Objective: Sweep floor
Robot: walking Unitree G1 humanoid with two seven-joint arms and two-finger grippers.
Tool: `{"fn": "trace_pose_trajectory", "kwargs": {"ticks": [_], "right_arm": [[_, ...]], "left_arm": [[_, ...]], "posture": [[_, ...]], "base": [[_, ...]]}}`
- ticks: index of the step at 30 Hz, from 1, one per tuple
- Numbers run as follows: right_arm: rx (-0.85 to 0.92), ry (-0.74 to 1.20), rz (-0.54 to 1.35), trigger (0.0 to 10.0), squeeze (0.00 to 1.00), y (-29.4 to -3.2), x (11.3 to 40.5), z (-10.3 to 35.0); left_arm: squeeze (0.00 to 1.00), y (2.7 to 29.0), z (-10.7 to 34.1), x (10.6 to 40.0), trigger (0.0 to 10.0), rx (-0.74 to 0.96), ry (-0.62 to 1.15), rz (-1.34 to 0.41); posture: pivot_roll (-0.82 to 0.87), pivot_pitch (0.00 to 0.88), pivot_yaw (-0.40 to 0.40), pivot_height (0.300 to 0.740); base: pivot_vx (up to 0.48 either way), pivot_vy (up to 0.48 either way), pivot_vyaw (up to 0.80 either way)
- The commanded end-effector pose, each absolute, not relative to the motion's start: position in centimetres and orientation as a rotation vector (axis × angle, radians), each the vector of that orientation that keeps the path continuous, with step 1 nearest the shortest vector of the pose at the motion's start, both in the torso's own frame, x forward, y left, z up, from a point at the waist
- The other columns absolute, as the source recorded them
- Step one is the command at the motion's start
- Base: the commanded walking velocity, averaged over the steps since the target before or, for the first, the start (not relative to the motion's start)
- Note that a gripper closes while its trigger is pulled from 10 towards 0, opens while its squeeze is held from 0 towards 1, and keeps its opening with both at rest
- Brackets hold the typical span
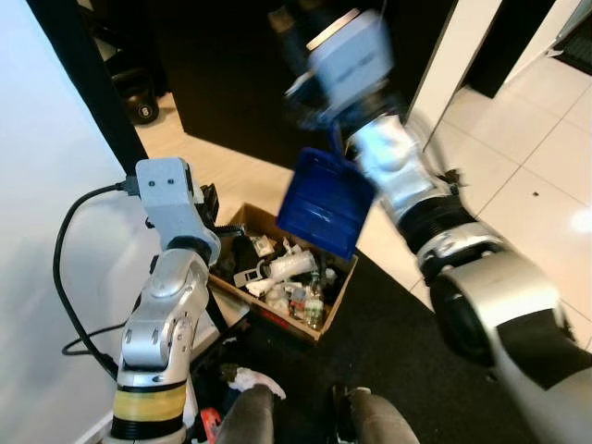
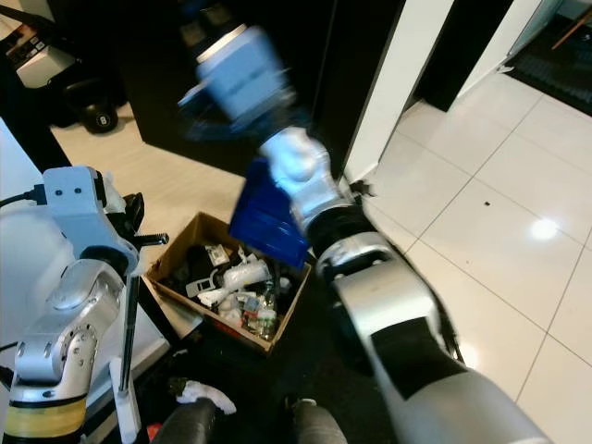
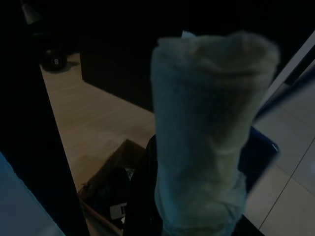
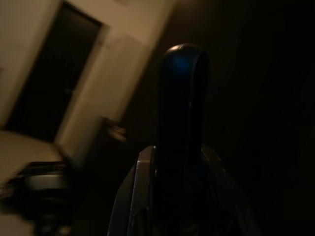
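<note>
A blue dustpan [image 1: 324,203] hangs tilted over an open cardboard box [image 1: 339,294] that holds several bottles and scraps. My right gripper [image 1: 317,113], blurred, is above the pan; in the right wrist view the pan's blue handle [image 4: 181,113] runs between the fingers, so it is shut on it. My left gripper [image 1: 208,211] is raised beside the box's left edge. A thin black stick with a white lower part [image 2: 123,370] drops from it toward the floor. In the left wrist view a pale, fuzzy cylinder [image 3: 206,132] stands close in front of the camera.
The box sits where the wooden floor [image 1: 222,171] meets a black mat [image 1: 388,351]. White tiles [image 2: 499,213] spread to the right. A white wall and a black cable [image 1: 65,268] are at the left. Crumpled white paper [image 1: 254,379] lies by my legs.
</note>
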State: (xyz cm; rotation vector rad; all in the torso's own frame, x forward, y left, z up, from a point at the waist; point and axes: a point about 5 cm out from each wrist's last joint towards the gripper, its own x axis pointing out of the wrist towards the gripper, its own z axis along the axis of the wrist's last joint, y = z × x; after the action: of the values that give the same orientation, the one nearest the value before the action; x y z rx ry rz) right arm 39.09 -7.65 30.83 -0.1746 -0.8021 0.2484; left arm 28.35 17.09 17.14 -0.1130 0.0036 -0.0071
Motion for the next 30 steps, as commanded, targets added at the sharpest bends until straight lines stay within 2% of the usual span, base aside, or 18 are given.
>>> {"fn": "trace_pose_trajectory", "kwargs": {"ticks": [1,2,3,6,8,12,16,22,30], "right_arm": [[-0.092,-0.819,0.121,10.0,0.0,-10.4,39.3,32.1],[-0.081,-0.801,0.074,10.0,0.0,-11.7,39.4,31.9],[-0.081,-0.801,0.074,10.0,0.0,-11.7,39.4,31.9],[-0.01,-0.728,-0.089,10.0,0.0,-16.4,39.2,30.5],[0.072,-0.685,-0.156,10.0,0.0,-18.3,38.9,29.8],[0.228,-0.629,-0.233,10.0,0.0,-20.6,38.0,28.7],[0.281,-0.597,-0.257,10.0,0.0,-21.4,37.1,27.7],[0.283,-0.533,-0.187,10.0,0.0,-20.9,35.7,25.7],[0.207,-0.371,-0.068,10.0,0.0,-19.5,33.6,22.8]], "left_arm": [[0.0,16.7,17.6,28.3,10.0,-0.085,-0.017,-0.021],[0.0,16.7,17.6,28.3,10.0,-0.082,-0.01,-0.023],[0.0,16.7,17.6,28.3,10.0,-0.082,-0.01,-0.023],[0.0,17.2,17.4,28.4,10.0,-0.084,0.019,-0.005],[0.0,17.4,17.2,28.3,10.0,-0.085,0.031,0.004],[0.0,17.5,16.8,28.4,10.0,-0.084,0.06,-0.001],[0.0,17.1,16.2,28.5,10.0,-0.13,0.111,-0.031],[0.0,17.2,15.8,28.4,10.0,-0.155,0.137,-0.03],[0.0,19.3,16.3,28.3,10.0,-0.107,0.047,0.115]], "posture": [[0.11,0.13,-0.04,0.74],[0.11,0.132,-0.038,0.74],[0.11,0.132,-0.038,0.74],[0.09,0.144,-0.023,0.74],[0.08,0.151,-0.011,0.74],[0.07,0.156,0.006,0.74],[0.05,0.156,0.015,0.74],[0.04,0.148,0.016,0.74],[0.03,0.136,0.01,0.74]], "base": [[0.0,0.0,0.0],[0.0,0.0,0.0],[0.0,0.0,0.0],[0.0,0.0,0.0],[0.0,0.0,0.0],[0.0,0.0,0.0],[0.0,0.0,0.0],[0.0,0.0,0.0],[0.0,0.0,0.0]]}}
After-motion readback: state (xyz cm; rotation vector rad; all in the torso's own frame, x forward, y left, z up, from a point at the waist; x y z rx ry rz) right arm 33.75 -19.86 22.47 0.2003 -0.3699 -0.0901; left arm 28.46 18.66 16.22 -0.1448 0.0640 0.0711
